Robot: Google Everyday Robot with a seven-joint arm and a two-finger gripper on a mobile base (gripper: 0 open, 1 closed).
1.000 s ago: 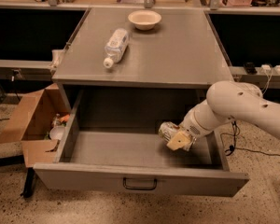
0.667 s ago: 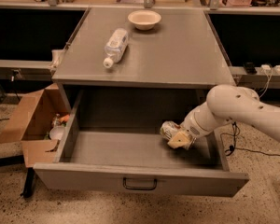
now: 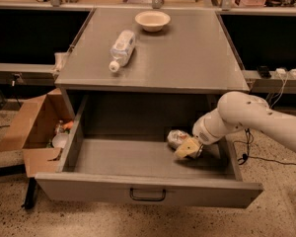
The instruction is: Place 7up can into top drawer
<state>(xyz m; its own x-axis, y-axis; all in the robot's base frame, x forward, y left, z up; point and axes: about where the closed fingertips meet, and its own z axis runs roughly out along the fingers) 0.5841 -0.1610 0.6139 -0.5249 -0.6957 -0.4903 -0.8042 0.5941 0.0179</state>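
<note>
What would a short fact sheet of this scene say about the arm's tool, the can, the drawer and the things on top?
tool: low inside the drawer, right side, right at the can
7up can: inside the drawer, right of centre, by the tool
top drawer: pulled open
cabinet top: clear bottle lying on its side, bowl upright behind it
floor, left: open cardboard box

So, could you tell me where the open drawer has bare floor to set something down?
The wide grey metal drawer has bare floor from its left wall across to the middle, and along the front panel. The right side is crowded: the dented silvery 7up can lies there with the end effector close beside it.
</note>
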